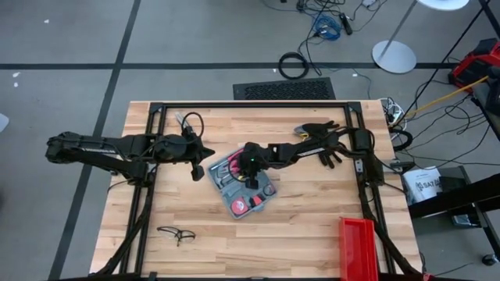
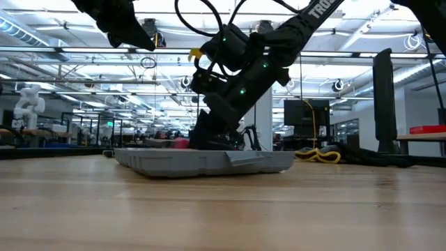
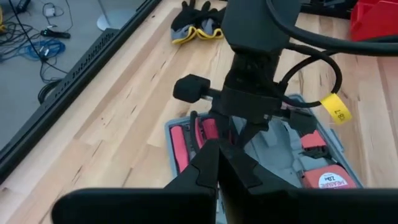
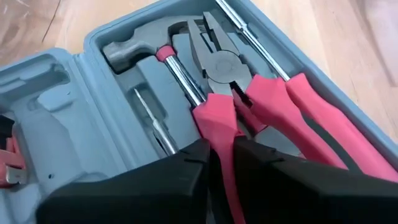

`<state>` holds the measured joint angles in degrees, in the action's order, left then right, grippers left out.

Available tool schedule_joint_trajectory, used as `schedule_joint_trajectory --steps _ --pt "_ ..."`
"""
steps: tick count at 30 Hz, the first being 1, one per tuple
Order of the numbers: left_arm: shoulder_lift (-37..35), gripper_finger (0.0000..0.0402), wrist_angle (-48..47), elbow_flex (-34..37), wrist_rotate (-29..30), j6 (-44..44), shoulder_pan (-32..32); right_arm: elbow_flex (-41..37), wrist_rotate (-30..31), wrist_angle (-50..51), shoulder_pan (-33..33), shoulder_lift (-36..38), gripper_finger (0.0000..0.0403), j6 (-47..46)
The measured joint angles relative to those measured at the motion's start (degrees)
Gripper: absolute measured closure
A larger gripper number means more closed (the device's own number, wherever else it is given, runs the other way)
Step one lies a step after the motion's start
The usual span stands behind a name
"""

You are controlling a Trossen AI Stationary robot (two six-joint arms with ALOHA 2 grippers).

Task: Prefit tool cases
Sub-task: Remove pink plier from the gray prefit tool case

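The tool case (image 1: 244, 187) lay open near the middle of the worktop (image 1: 312, 226), its grey tray already holding a hammer (image 4: 134, 43), pliers (image 4: 221, 62) and a screwdriver (image 4: 267, 62), with a tape measure (image 3: 326, 180) at the far end. The right gripper (image 4: 222, 158) was down over the tray, its fingers clamped on the hammer's red handle (image 4: 217, 124). The left gripper (image 1: 197, 170) hung just beside the case's edge, fingers together and holding nothing.

The main risk seemed to be the hammer itself. Its handle lay close against the pliers, so a sideways pull or a tilted push could have nudged the pliers out of their recess, or left the hammer riding on the moulded ridge instead of seated. The grip sat low on a smooth handle; a slip looked possible if the gripper lifted quickly.

The case was light and nothing pinned it down, so a hard downward press might have made it slide or tip on the worktop. The left arm was near enough that a careless swing by either arm could have brought them together over the case.
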<state>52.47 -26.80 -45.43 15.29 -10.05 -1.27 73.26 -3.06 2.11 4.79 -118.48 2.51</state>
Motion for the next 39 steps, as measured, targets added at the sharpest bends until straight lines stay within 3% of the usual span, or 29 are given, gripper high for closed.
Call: schedule_joint_trajectory --steps 5,13,16,19,23,26,39 --pt "0.0 0.0393 -0.1 0.0 0.0 0.0 0.0 -0.1 0.4 4.7 -0.4 4.1 0.0366 -0.3" --pt "0.0 0.0393 -1.0 0.0 -0.1 -0.1 0.0 0.0 10.9 23.3 1.0 13.3 0.0366 -1.9" --pt "0.0 0.0393 -2.4 0.0 -1.1 -0.1 -0.5 -3.3 13.6 27.0 2.5 17.5 0.0366 -4.4" --pt "0.0 0.0393 -3.5 0.0 -1.3 -0.2 -1.6 -11.8 13.1 24.6 4.2 22.6 0.0366 -8.2" --pt "0.0 0.0393 -3.6 0.0 -1.3 -1.1 -3.1 -25.9 10.6 12.5 5.8 30.1 0.0366 -14.5" --pt "0.0 0.0393 -3.5 0.0 -0.2 -1.1 -3.6 -32.9 8.5 6.5 5.6 31.6 0.0366 -17.8" --pt "0.0 0.0393 -1.7 0.0 1.0 -1.5 -3.6 -36.7 10.3 2.4 6.9 29.7 0.0366 -18.0"
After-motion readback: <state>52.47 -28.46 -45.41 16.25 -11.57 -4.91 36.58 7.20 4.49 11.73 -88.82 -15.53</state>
